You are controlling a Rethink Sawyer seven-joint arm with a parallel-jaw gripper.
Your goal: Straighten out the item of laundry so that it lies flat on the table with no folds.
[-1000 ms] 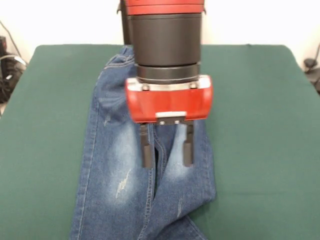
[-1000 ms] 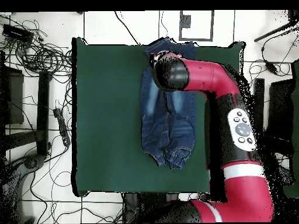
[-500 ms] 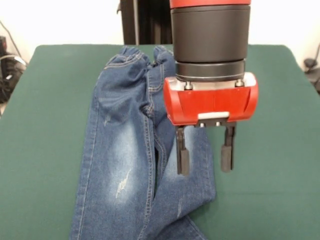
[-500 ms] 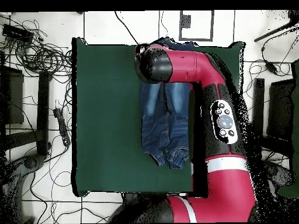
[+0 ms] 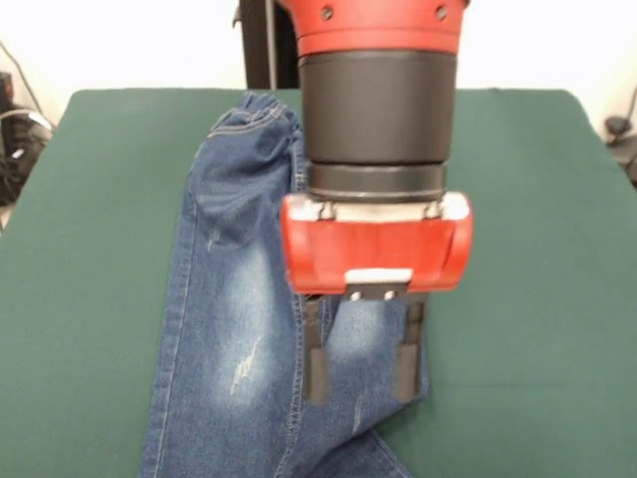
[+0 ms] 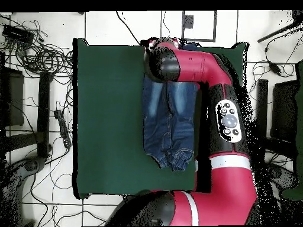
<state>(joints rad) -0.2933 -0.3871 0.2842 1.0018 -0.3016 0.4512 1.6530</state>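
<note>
On the dark green table (image 5: 537, 199), the small pair of blue jeans (image 5: 234, 329) lay lengthwise, its gathered cuffs toward the robot's side and its waist end running out of the front view at the bottom. The two legs lay side by side, the one on the picture's right bunched and creased near its lower part, so the denim was not flat. The red and black arm (image 6: 228, 118) reached across the table in the overhead view, its wrist covering the jeans' far end. The gripper (image 5: 360, 358) hung over the right-hand leg, its two dark fingers (image 5: 317, 363) pointing down and standing wide apart with nothing between them; the tips were clear of the cloth.
</note>
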